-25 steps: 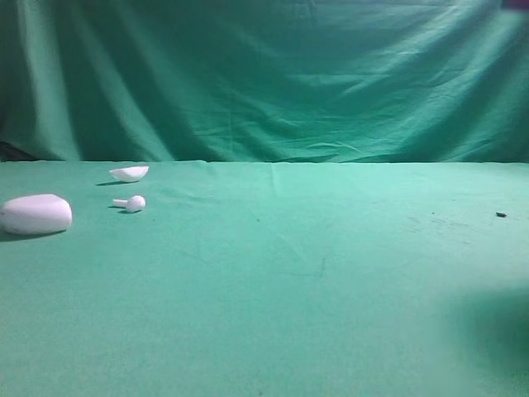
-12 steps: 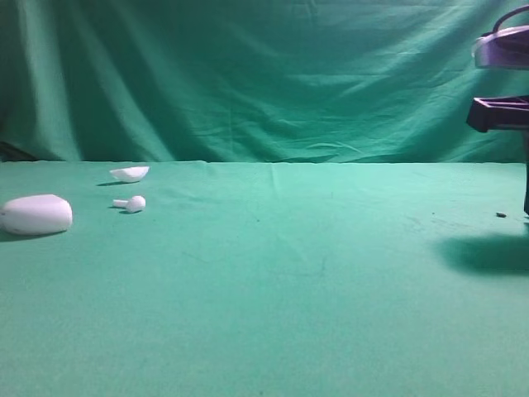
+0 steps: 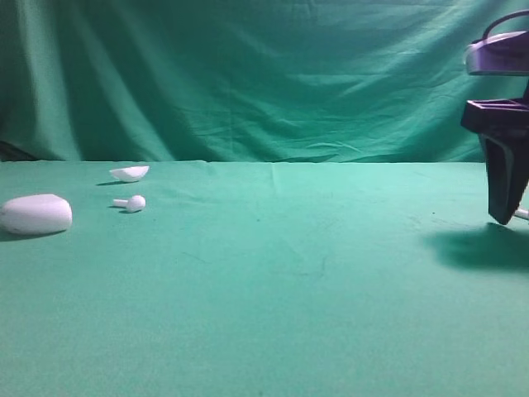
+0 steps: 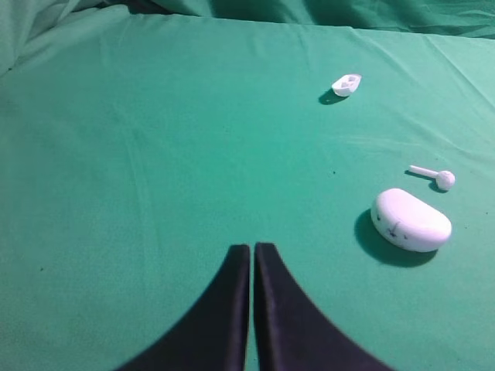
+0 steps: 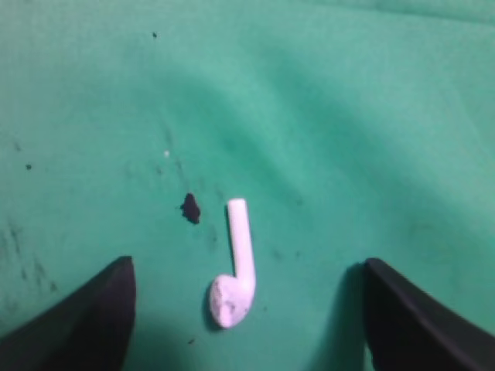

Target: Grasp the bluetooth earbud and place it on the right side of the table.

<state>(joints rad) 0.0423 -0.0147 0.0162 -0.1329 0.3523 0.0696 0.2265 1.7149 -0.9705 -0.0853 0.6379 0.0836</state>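
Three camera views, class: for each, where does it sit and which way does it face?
Exterior high: in front, level across the table toward the backdrop; right gripper at the right edge.
Left wrist: on the left arm, over shut left gripper toward the case.
Right wrist: looking down between open jaws at the bluetooth earbud.
Exterior and left wrist share the case.

Right fingers (image 5: 247, 325) apart, left (image 4: 253, 309) together.

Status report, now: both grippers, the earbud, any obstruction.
Left gripper shut, empty. Right gripper open wide, astride the bluetooth earbud, no contact. Earbud flat on the table, right side. Dark speck beside its stem; nothing blocking.
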